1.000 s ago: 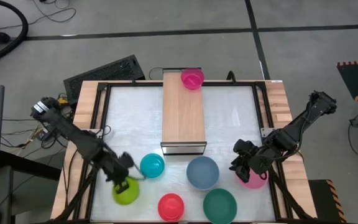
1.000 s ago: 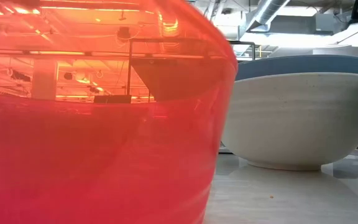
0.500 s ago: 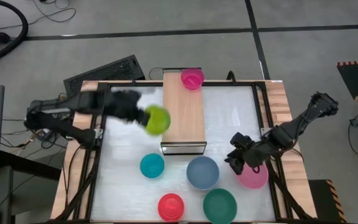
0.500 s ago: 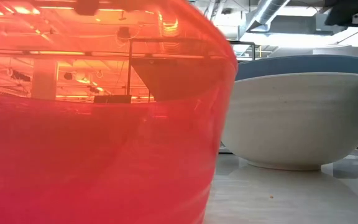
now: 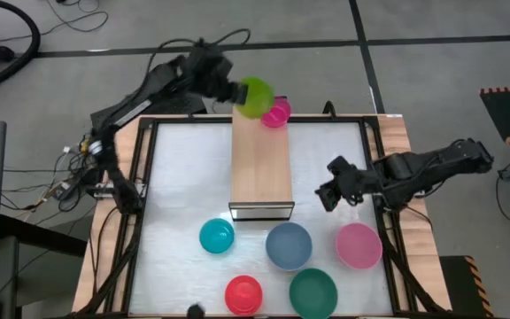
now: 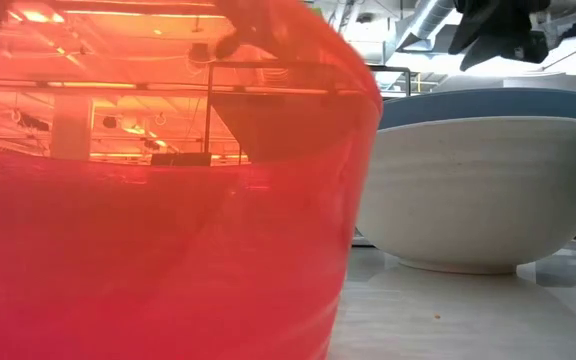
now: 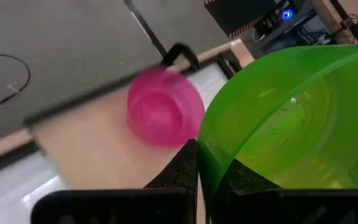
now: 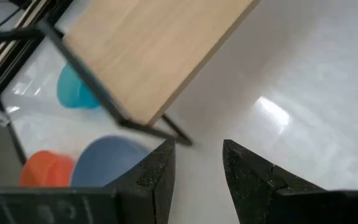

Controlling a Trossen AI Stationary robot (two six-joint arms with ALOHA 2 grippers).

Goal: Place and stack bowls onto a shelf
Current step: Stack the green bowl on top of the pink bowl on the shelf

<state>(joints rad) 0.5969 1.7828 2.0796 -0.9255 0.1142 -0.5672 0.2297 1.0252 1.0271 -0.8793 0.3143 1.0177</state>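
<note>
My left gripper (image 5: 235, 92) reaches over the shelf's far end, shut on the lime green bowl (image 5: 256, 97), which hangs in the air right beside the magenta bowl (image 5: 277, 112). The magenta bowl (image 7: 165, 115) rests on the far end of the light-wood shelf (image 5: 261, 164). My right gripper (image 5: 329, 188) hovers open and empty right of the shelf, above the white table, with the pink bowl (image 5: 359, 245) nearer the front. Cyan (image 5: 217, 236), grey-blue (image 5: 289, 245), red (image 5: 243, 293) and dark green (image 5: 312, 291) bowls sit on the table near its front edge. My left gripper pinches the lime green bowl's rim (image 7: 201, 155), one finger (image 7: 182, 171) on the outer wall and the other inside the bowl. The fingers come from the table's left, slanting down. The bowl is lifted clear and tilted, its hollow toward the wrist camera.
The shelf's dark front edge (image 5: 261, 211) faces the near bowls. A black frame (image 5: 395, 151) borders the table. In the low view the red bowl (image 6: 158, 200) and the grey-blue bowl (image 6: 478, 190) fill the foreground. A large black panel lies beyond the far left corner.
My left gripper has lifted the lime green bowl off the table's near left and swung it up toward the far edge, to beside the magenta bowl over the shelf's far end. My right gripper has drawn away from the pink bowl toward the far edge, still open.
</note>
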